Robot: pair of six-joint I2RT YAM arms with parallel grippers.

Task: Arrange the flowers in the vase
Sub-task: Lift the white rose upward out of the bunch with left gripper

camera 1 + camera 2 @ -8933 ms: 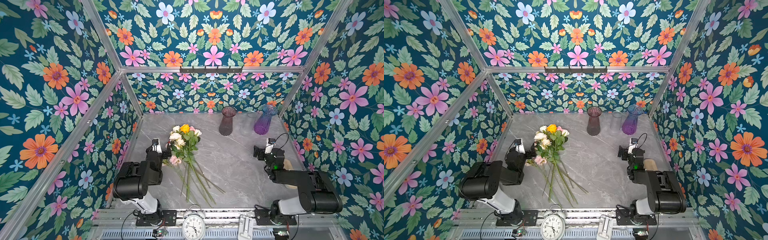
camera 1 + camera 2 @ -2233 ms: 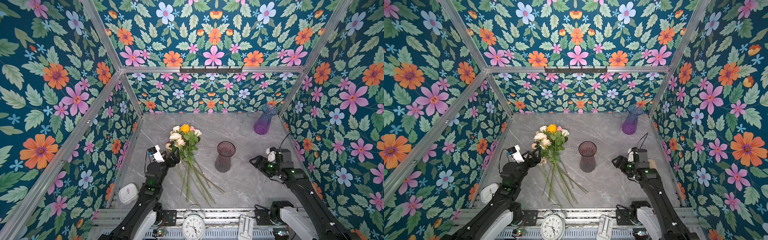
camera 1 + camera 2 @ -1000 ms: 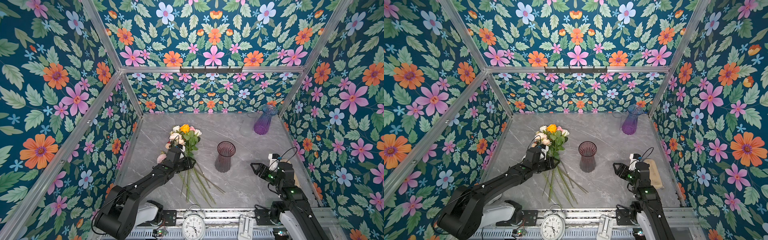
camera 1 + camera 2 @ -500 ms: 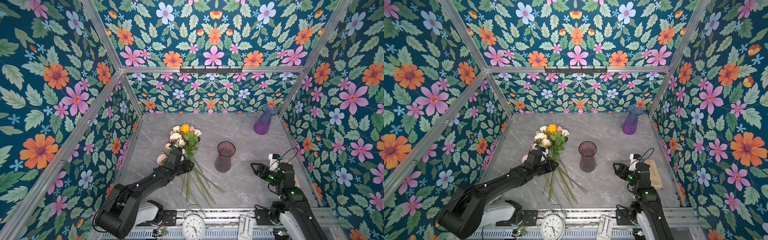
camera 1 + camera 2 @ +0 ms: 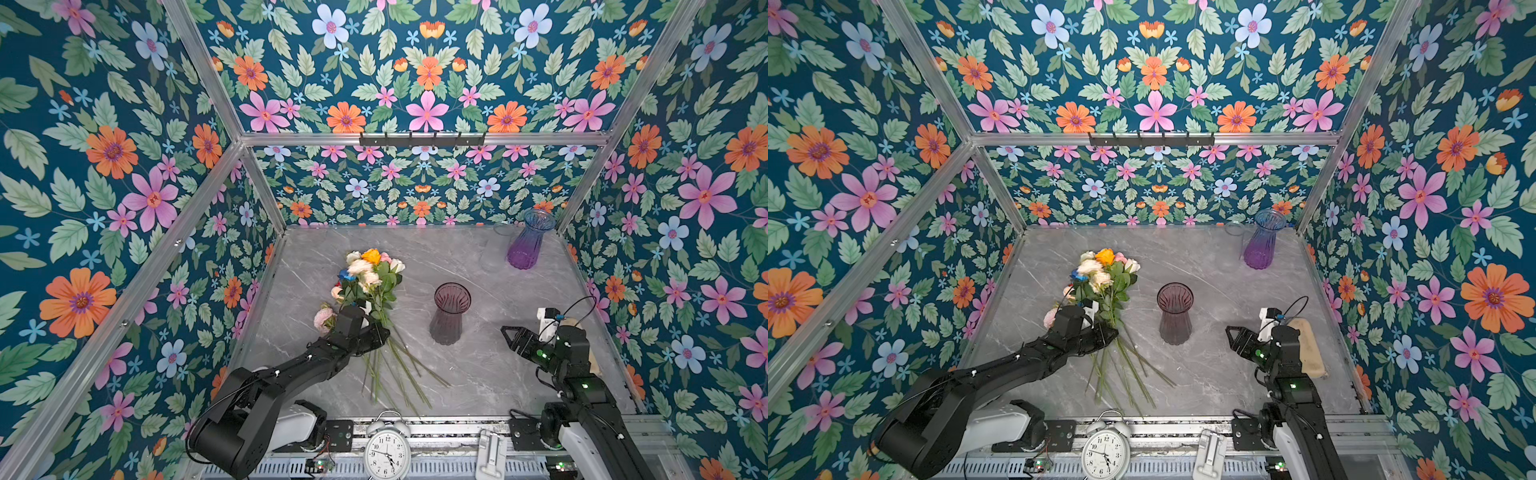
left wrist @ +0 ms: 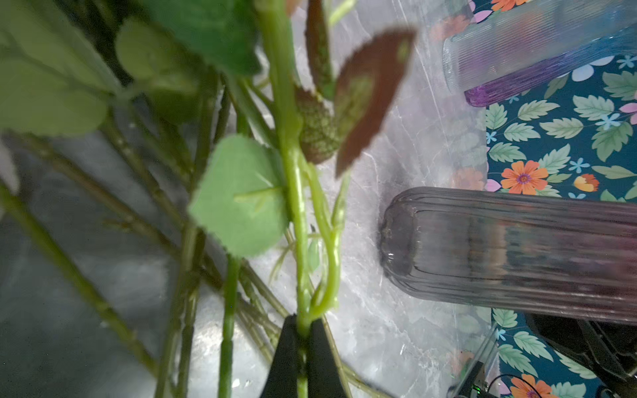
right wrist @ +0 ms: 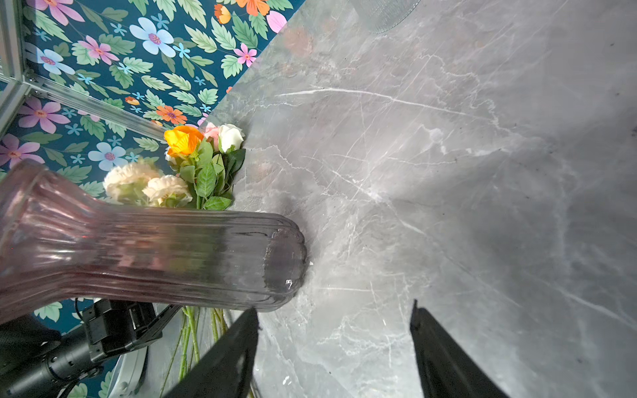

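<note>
Grip: left tool (image 6: 303, 330) clenched on one stem (image 6: 295, 193) of flowers (image 5: 372, 282) lying on worktop (image 5: 478, 374) beside vase (image 5: 451, 311).
Spare: right tool (image 7: 333, 310) released, near vase.
Advice: lift slowly, untangle leaves (image 6: 241, 196), lower stem-first.

I log both arms as matte black. Lower left of frame, left arm (image 5: 316, 361): fat cylindrical joints, white base (image 5: 291, 424). Lower right, right arm (image 5: 582, 386): green indicator lights, thin black cable (image 5: 582, 300) looping over white wrist block (image 5: 545, 322). On right gripper (image 7: 333, 306): black wedge fingers.
</note>
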